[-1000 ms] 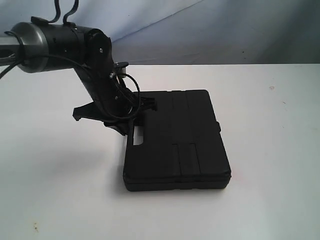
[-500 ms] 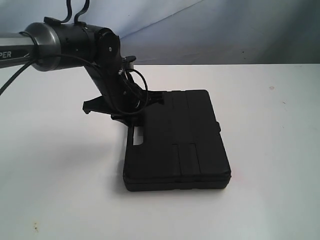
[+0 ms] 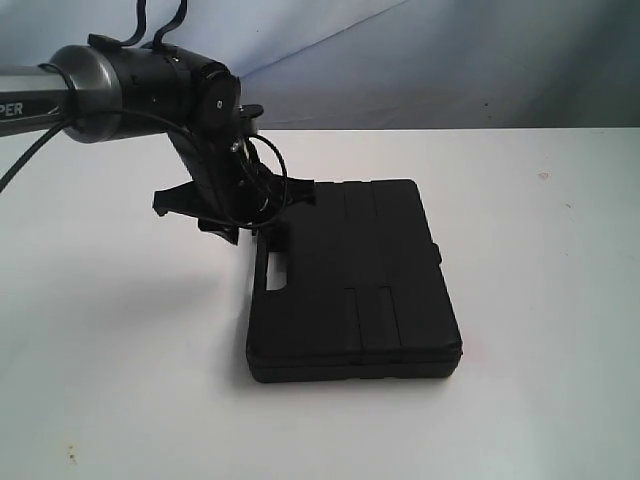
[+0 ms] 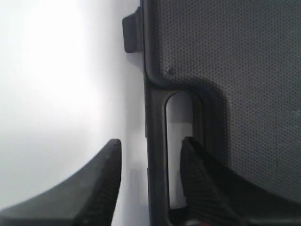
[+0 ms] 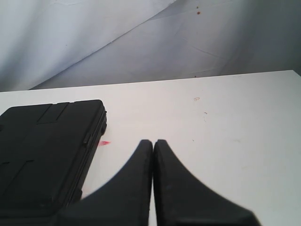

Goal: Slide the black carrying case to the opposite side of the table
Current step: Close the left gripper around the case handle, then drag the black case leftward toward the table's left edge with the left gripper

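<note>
The black carrying case [image 3: 370, 290] lies flat on the white table [image 3: 540, 230], handle side facing left. My left gripper [image 3: 255, 222] stands open at that handle. In the left wrist view the left gripper [image 4: 151, 141] straddles the handle bar [image 4: 155, 108]: one finger is outside the case and the other sits in the handle slot, with a gap on each side of the bar. The case's dotted lid [image 4: 235, 70] fills the right side of that view. My right gripper [image 5: 153, 141] is shut on nothing, high over the table [image 5: 225, 117] beside the case [image 5: 42, 146]. It is outside the exterior view.
A grey-blue cloth backdrop [image 3: 450, 60] hangs behind the table's far edge. A small red mark [image 5: 104, 142] lies on the table next to the case. A latch tab [image 3: 438, 250] sticks out on the case's right side.
My left gripper's jaws have opened at the case handle, and the arm has shifted a little. The case has stayed in place. The right gripper has not moved.
</note>
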Robot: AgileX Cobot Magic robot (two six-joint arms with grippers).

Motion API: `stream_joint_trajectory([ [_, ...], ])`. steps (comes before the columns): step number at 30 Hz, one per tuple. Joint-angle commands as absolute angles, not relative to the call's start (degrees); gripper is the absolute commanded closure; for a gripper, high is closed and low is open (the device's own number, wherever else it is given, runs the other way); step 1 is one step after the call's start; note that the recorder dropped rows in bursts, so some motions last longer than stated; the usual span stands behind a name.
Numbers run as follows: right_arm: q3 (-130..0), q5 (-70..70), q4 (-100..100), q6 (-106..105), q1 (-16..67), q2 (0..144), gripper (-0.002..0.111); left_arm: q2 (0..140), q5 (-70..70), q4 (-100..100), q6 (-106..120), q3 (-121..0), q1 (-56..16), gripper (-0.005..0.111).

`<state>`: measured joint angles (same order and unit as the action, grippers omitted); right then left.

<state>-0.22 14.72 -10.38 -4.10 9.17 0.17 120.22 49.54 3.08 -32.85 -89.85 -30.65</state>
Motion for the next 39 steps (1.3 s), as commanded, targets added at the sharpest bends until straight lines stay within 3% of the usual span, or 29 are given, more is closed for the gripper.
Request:
stream_joint_trajectory([
  [1, 0.0, 14.6, -10.8, -4.0, 9.0, 0.0, 0.108, 122.2, 50.4, 3.1, -34.1, -90.3, -30.9, 0.067],
  [13, 0.0, 14.6, -10.8, -4.0, 9.0, 0.0, 0.108, 126.2, 49.5, 0.0, -32.5, -90.3, -30.9, 0.069],
  [21, 0.0, 14.6, -10.8, -4.0, 9.0, 0.0, 0.108, 126.2, 49.4, 0.0, -30.8, -90.3, -30.9, 0.107],
  [31, 0.0, 14.6, -10.8, -4.0, 9.0, 0.0, 0.108, 126.2, 52.7, 8.8, -29.6, -90.3, -30.6, 0.107],
  [39, 0.0, 14.6, -10.8, -4.0, 9.0, 0.0, 0.108, 126.2, 55.8, 10.8, -24.8, -89.3, -26.1, 0.107],
])
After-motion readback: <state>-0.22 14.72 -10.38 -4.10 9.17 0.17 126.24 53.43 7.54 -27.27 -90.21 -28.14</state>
